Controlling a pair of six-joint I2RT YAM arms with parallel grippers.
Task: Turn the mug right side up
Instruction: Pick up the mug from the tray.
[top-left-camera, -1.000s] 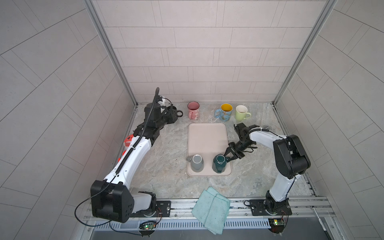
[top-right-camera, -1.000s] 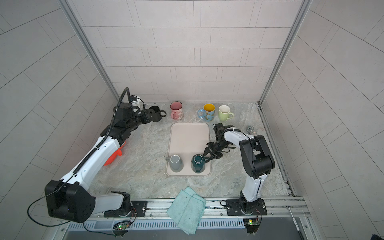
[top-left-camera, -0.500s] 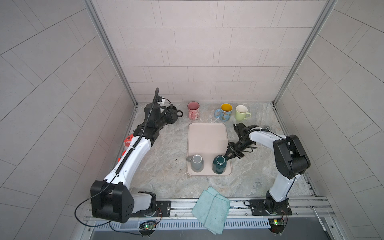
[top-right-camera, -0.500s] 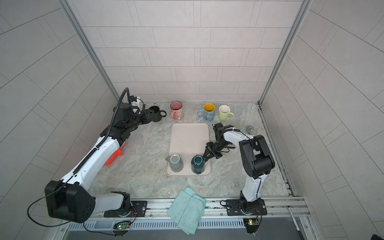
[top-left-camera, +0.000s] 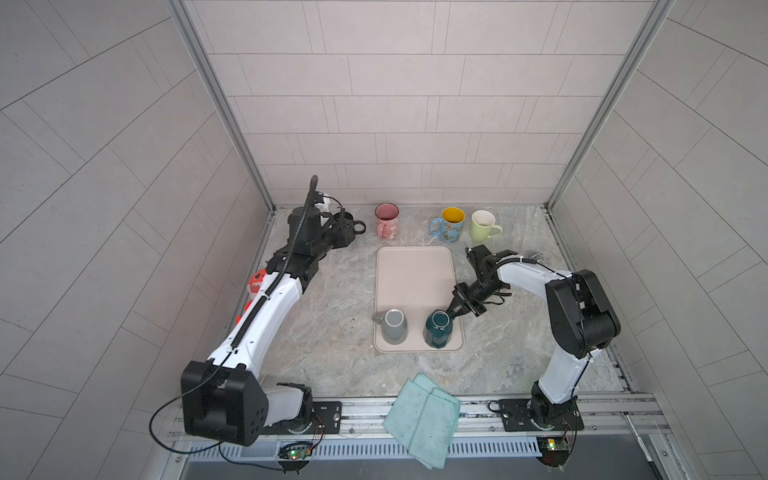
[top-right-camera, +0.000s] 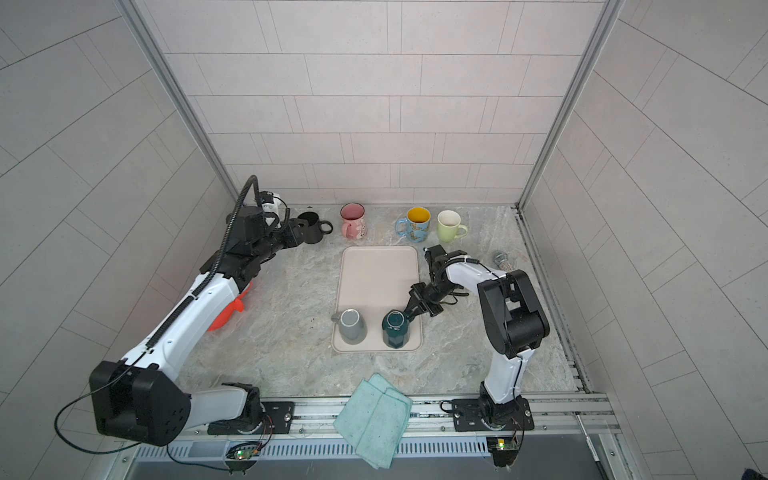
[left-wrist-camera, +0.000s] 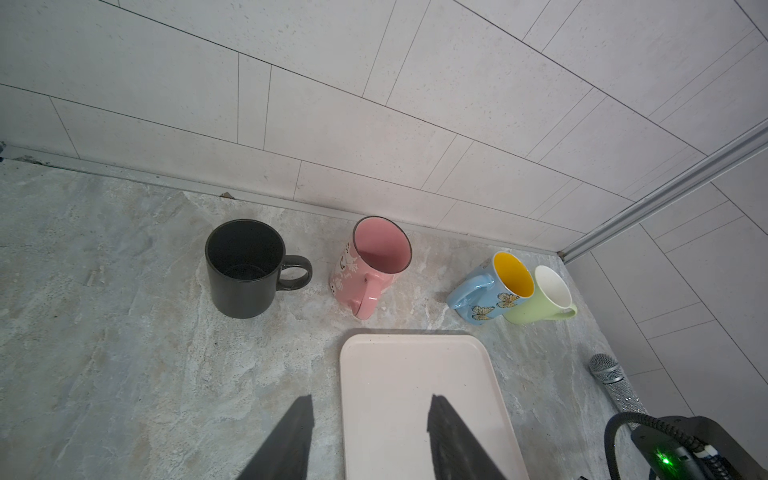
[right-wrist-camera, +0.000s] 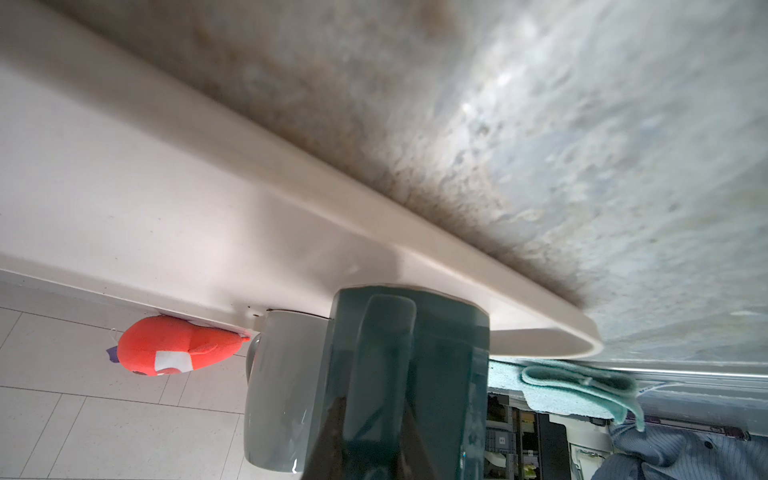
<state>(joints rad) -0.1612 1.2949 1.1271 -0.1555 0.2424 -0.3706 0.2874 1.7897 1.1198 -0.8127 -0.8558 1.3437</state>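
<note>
Status: four mugs are standing upright along the far wall: black mug (left-wrist-camera: 243, 270), pink mug (left-wrist-camera: 370, 266), blue mug (left-wrist-camera: 494, 291), green mug (left-wrist-camera: 540, 299). Two are sitting rim-down at the near end of the tray (top-left-camera: 415, 257): grey mug (top-left-camera: 394, 330) on the left, teal mug (top-left-camera: 437, 330) in the near right corner.

Right gripper (top-left-camera: 453, 312) is reaching in from the right and pinching the teal mug's handle (right-wrist-camera: 386, 332). In the right wrist view its fingers (right-wrist-camera: 328, 440) are sitting tight against both sides of it. Mug is resting base-up on the tray, with no lift showing.

Left gripper (left-wrist-camera: 370, 399) is hanging released, jaws apart, holding nothing, just near of the black mug.

My read: grasp on teal is being made. Lift, flip and set-down are all pending. Grey is waiting after that, if it's in scope.
</note>
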